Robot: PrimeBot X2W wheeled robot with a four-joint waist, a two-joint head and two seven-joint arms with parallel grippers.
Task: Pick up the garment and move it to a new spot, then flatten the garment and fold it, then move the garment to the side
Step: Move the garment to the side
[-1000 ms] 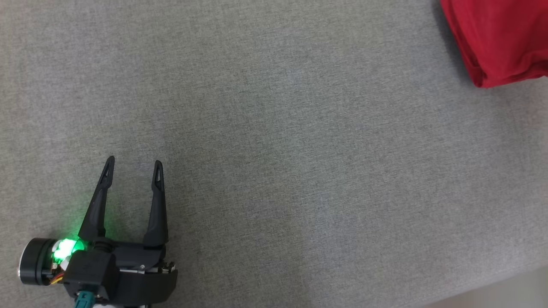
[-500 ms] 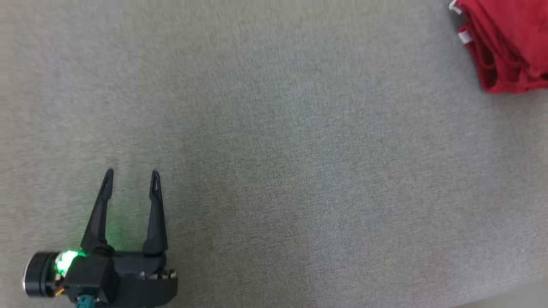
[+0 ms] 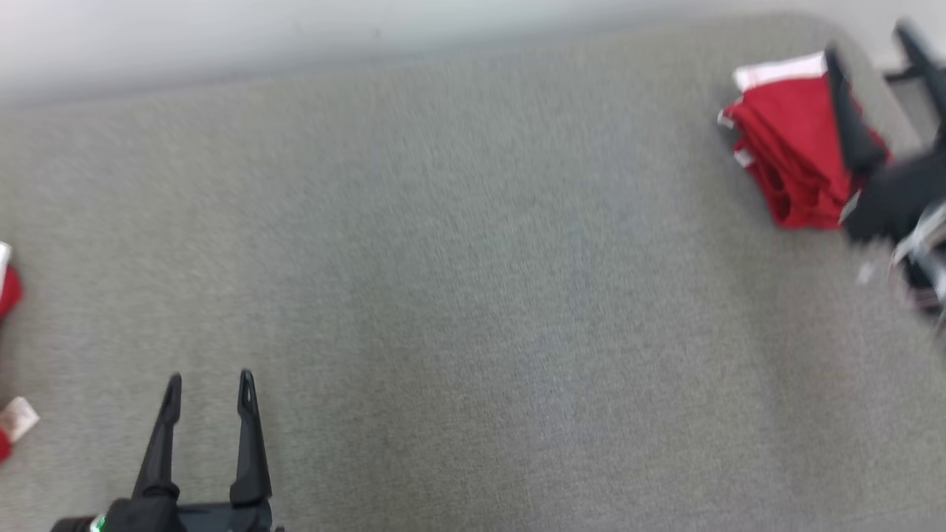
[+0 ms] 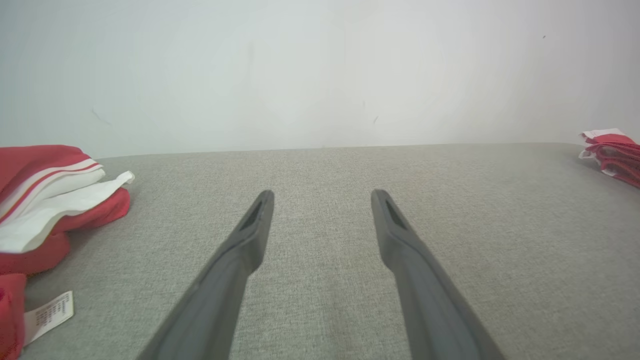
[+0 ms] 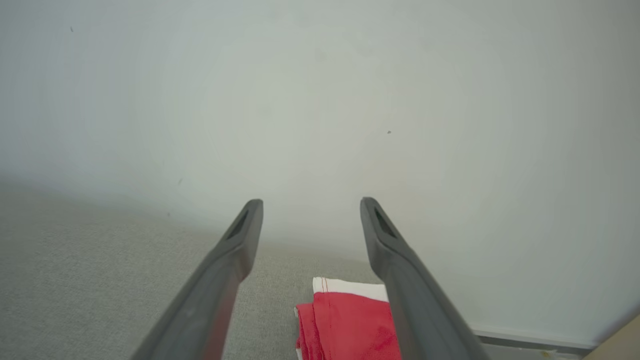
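Both jaws wide, empty | right jaws blurred, partly covering folded garment (image 3: 783,148) | left-edge clothes (image 4: 30,160) cut off

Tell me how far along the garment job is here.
Done: the garment lies folded at the table's right. In hand: nothing; the right gripper stands open by it, the left gripper open too. Left: apparently nothing for this piece; a pile waits at left.

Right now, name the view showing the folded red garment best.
Head view: nearly the whole folded red garment shows, blurred, the right gripper overlapping its edge. Right wrist view cuts it off at the bottom; left wrist view catches a small corner.
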